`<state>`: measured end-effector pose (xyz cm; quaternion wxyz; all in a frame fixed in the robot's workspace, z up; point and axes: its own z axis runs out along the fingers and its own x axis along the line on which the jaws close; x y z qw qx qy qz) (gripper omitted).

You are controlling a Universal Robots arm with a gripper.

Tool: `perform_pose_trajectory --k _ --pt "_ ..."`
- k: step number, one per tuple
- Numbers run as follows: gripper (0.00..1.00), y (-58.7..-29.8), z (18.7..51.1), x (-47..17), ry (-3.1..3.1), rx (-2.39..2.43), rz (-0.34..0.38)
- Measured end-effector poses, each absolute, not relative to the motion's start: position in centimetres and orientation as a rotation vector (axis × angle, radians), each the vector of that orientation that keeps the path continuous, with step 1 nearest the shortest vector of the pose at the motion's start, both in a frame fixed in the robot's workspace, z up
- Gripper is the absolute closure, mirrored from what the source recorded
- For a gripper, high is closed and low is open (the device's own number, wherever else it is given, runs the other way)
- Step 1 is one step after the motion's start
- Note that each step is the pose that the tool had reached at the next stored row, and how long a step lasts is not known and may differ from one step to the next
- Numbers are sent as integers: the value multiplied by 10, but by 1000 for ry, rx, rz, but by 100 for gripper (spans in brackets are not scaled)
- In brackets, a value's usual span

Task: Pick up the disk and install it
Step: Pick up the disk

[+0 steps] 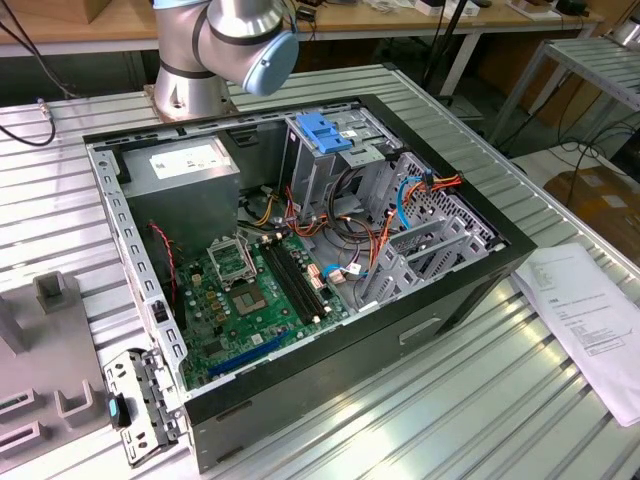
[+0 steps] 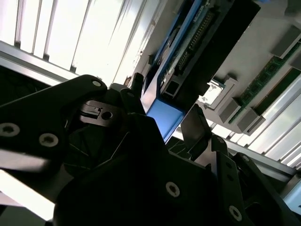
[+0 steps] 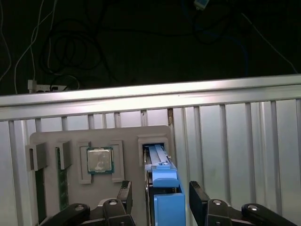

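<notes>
On the slatted metal table point(image 3: 235, 141) lies a grey tray point(image 3: 127, 134), and over the tray's end slot the gripper point(image 3: 161, 187) hovers with its fingers point(image 3: 124, 197) spread, one either side of the disk point(image 3: 162, 174), which stands on edge in that slot beside the tray's processor chip point(image 3: 99, 160).

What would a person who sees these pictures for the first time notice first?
The open computer case on the metal table catches the eye first in the exterior view, its green board bare. In the first wrist view, the disk in its bright blue frame stands in a grey tray, between the fingers of the open gripper and next to a square chip.
</notes>
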<state>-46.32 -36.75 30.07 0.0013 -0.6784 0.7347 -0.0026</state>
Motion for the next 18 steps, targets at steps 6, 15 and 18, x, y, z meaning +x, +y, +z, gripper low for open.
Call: perform_pose_trajectory --k 6,15,18 --pt "40 -364 299 -463 2310 -2128 -9" --pt "48 -364 298 -465 2313 -2128 -11" --pt "55 -365 298 -465 2314 -2128 -10"
